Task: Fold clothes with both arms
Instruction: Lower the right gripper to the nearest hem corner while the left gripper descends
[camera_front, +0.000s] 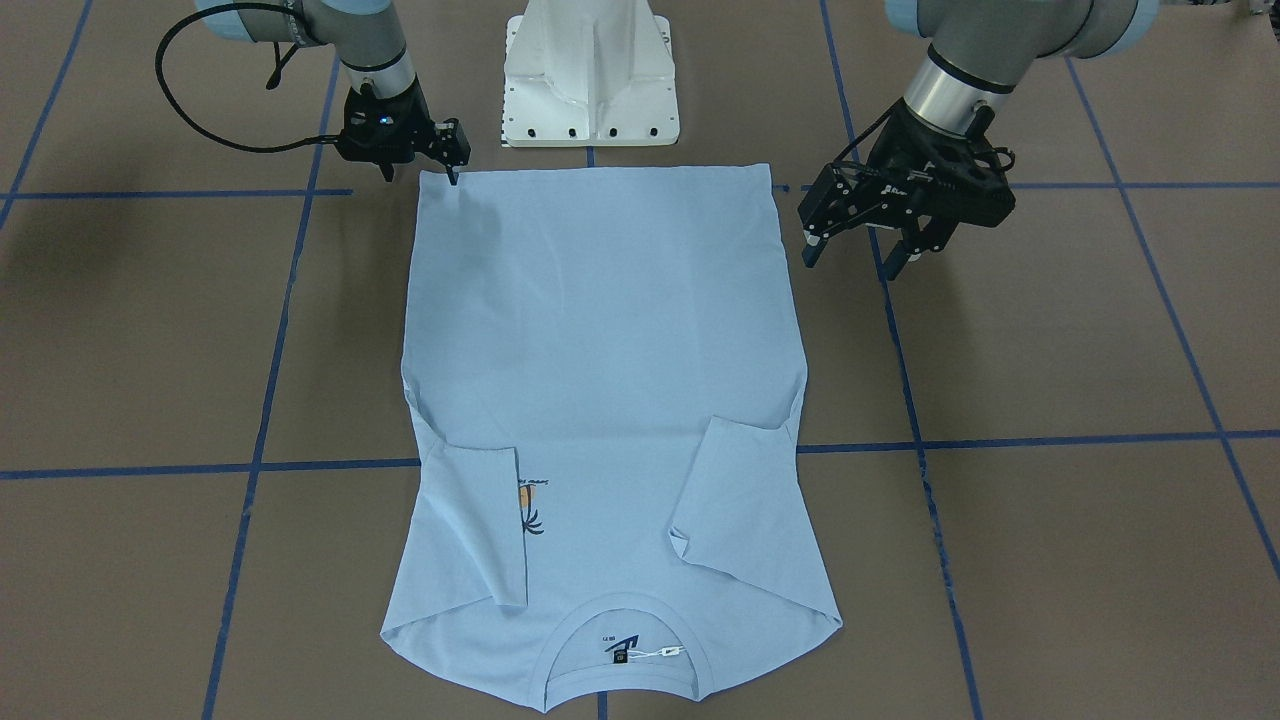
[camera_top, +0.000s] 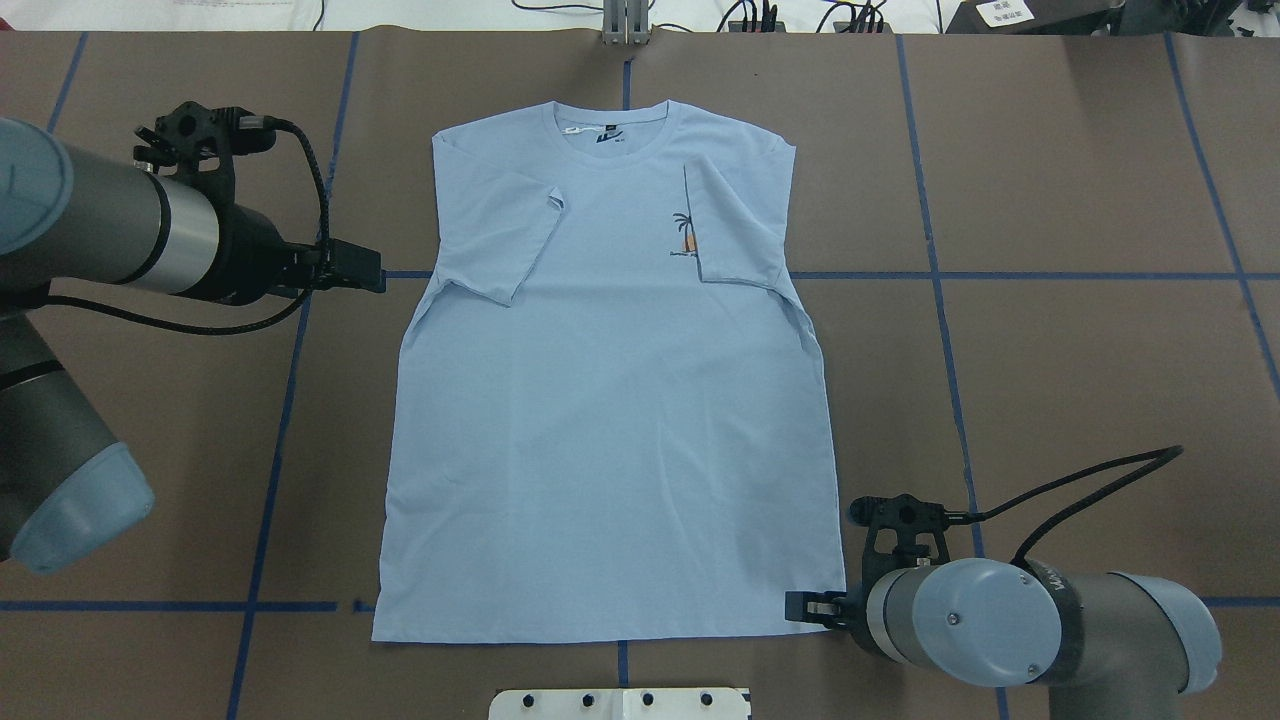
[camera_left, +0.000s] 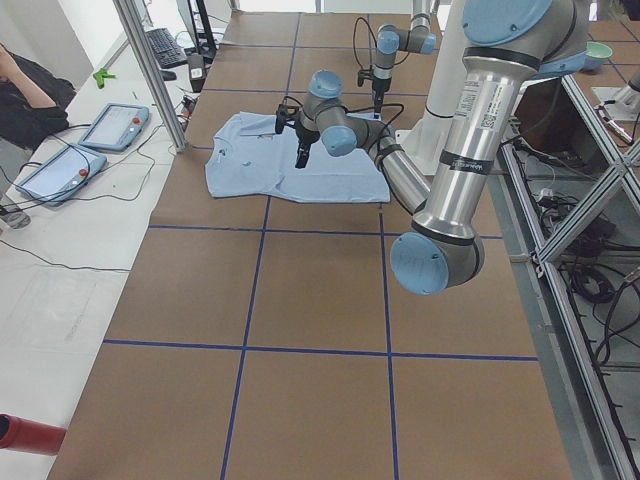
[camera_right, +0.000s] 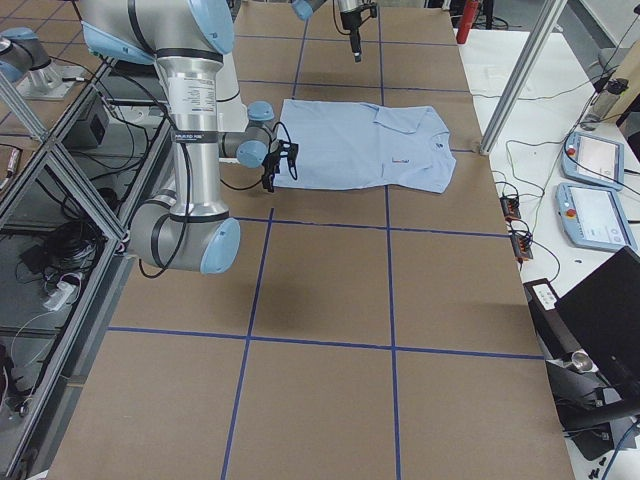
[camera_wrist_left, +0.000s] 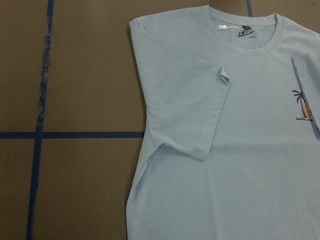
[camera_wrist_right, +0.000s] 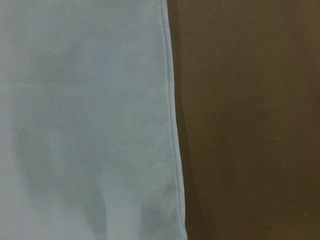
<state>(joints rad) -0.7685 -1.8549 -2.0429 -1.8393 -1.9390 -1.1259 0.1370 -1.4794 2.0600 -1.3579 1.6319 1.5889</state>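
Our light blue T-shirt (camera_front: 600, 340) lies flat on the desk (camera_front: 1060, 350), print up, with both sleeves folded in and the collar at the end away from the robot's base. The left hand (camera_front: 853, 252) hangs in the air off one side edge, fingers apart and holding nothing. The right hand (camera_front: 420, 172) is down at a hem corner, fingers apart too, one tip on the cloth. We see those fingers from the front and both sides. Overhead, the wrist mostly covers the right hand, and its wrist view shows just a shirt edge and desk.
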